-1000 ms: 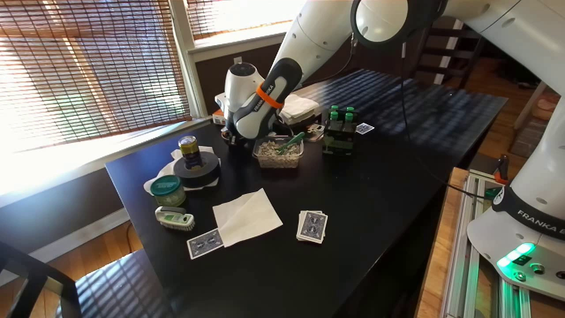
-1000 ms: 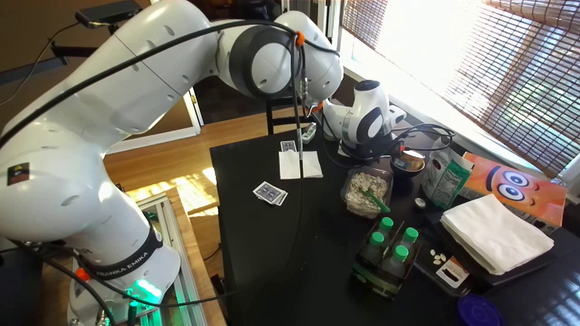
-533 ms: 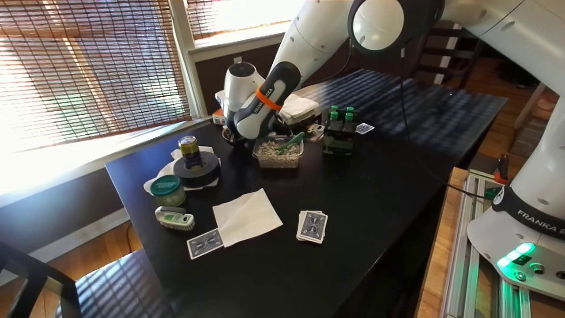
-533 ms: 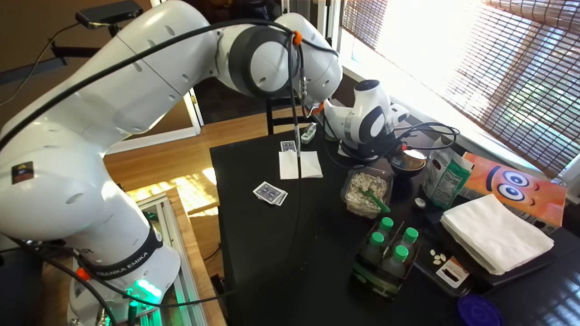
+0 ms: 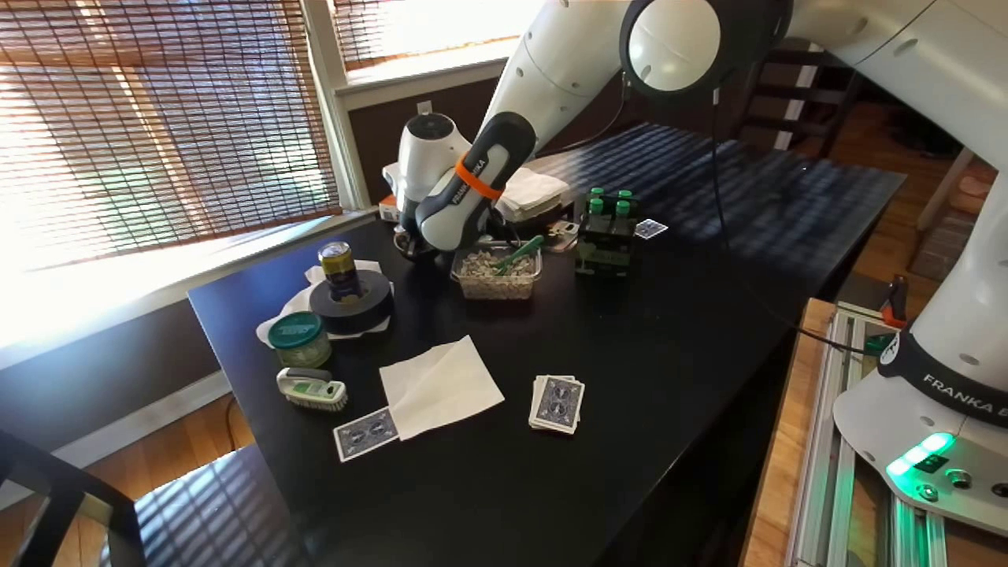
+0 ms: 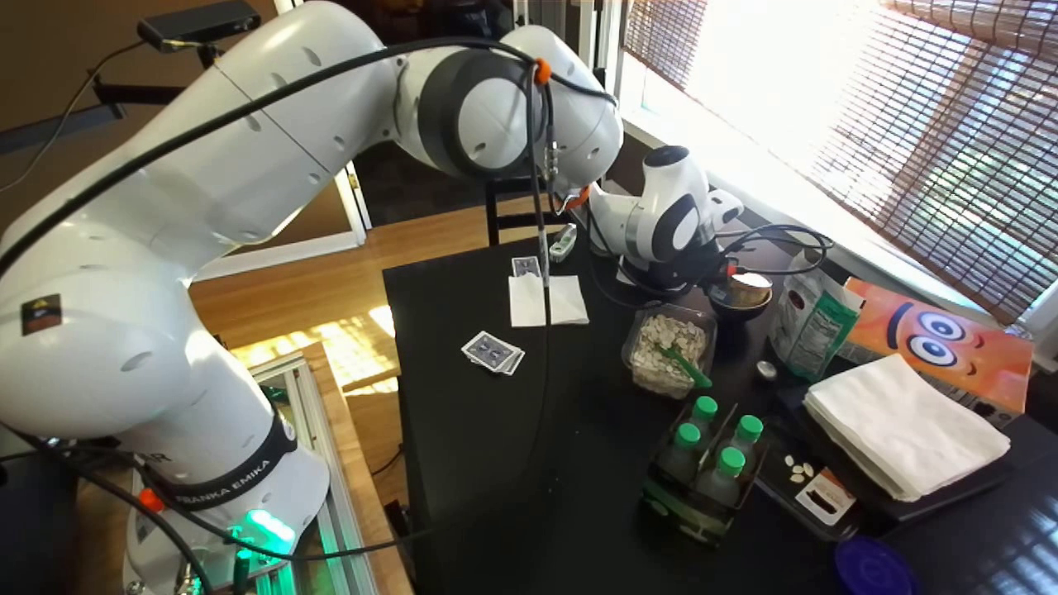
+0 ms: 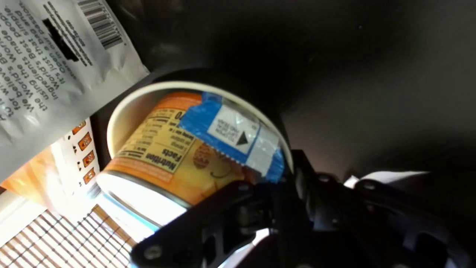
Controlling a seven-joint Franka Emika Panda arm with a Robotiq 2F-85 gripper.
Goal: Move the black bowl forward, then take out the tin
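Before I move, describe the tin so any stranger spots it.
Find the dark table, and toward the window blinds, a black bowl near a clear tub and a silver bag. The tin tilts inside it, set apart from both by a yellow and orange label.

The tin (image 7: 182, 152) is leaning in the bowl (image 7: 128, 119), and the bowl's edge is sitting in the gripper (image 7: 289, 171). A bag (image 7: 63, 70) is standing past the bowl from the gripper. A food tub (image 5: 498, 289) is sitting near the gripper.
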